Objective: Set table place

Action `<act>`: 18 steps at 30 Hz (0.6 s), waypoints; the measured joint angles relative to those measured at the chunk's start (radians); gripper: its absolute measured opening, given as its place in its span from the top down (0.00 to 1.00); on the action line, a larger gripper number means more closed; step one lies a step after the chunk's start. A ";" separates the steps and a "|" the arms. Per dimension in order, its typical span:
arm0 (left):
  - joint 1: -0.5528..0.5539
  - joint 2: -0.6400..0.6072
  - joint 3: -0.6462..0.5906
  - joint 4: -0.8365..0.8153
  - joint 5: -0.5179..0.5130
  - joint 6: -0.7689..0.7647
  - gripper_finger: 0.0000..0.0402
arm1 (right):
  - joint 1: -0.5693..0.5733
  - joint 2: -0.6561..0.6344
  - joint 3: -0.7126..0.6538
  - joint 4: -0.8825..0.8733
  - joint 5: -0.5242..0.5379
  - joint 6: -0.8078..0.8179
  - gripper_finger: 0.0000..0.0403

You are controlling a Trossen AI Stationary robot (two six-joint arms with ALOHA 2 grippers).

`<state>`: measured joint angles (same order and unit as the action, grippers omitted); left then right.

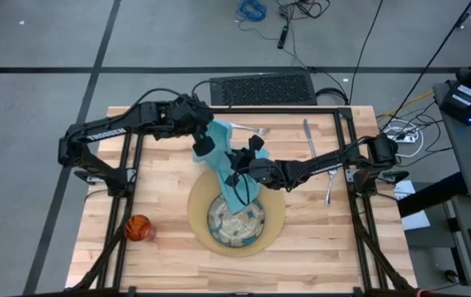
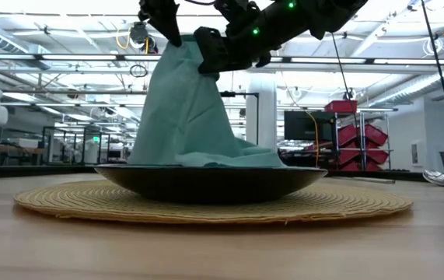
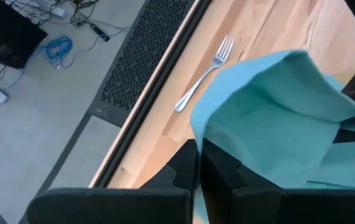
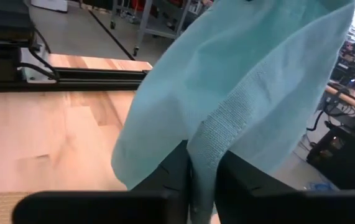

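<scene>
The light-blue napkin [image 1: 228, 161] hangs over the greenish plate [image 1: 256, 235], which sits on the round tan mat [image 1: 198, 216]. My left gripper [image 1: 204, 145] is shut on the napkin's top. My right gripper [image 1: 240, 162] comes in from the table's right and is closed on the cloth slightly lower. In the low view the napkin [image 2: 187, 109] spreads like a tent from the left gripper [image 2: 165, 22] and right gripper [image 2: 215, 53] down into the plate [image 2: 206, 183]. My left gripper pinches the napkin's upper edge [image 3: 203, 132] between its two fingers, slanting down from the table's left. The cloth hangs below the fingers; whether one layer or several, I cannot tell. The lower end [image 2: 233, 159] lies in the plate. My right gripper has a hemmed edge of the napkin [image 4: 217, 142] between its two fingers, coming nearly level from the table's right. The hem runs up out of the fingers, and the cloth spreads above and beside them. The cloth is lifted there, with its lower end on the plate.
A silver fork [image 1: 249, 129] lies near the table's far edge, also in the left wrist view as the fork [image 3: 206, 73]. A knife [image 1: 309, 137] and a spoon [image 1: 330, 186] lie at the right. The orange cup [image 1: 138, 228] stands at the near left.
</scene>
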<state>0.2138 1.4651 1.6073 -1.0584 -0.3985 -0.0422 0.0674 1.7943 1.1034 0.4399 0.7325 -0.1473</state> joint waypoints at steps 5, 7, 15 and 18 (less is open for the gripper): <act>0.000 0.000 0.000 -0.004 0.000 0.000 1.00 | -0.009 0.000 0.000 -0.002 -0.004 0.003 0.83; 0.000 0.000 0.000 -0.006 0.000 0.001 1.00 | -0.011 0.000 0.000 -0.002 -0.006 0.004 0.81; 0.000 0.001 0.000 -0.014 0.000 0.003 1.00 | -0.012 0.000 0.000 -0.011 -0.006 0.004 0.79; 0.000 0.001 0.000 -0.050 0.000 -0.001 1.00 | -0.014 0.000 0.000 -0.018 -0.006 -0.001 0.80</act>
<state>0.2138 1.4658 1.6073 -1.1081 -0.3981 -0.0433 0.0536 1.7943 1.1034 0.4222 0.7265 -0.1478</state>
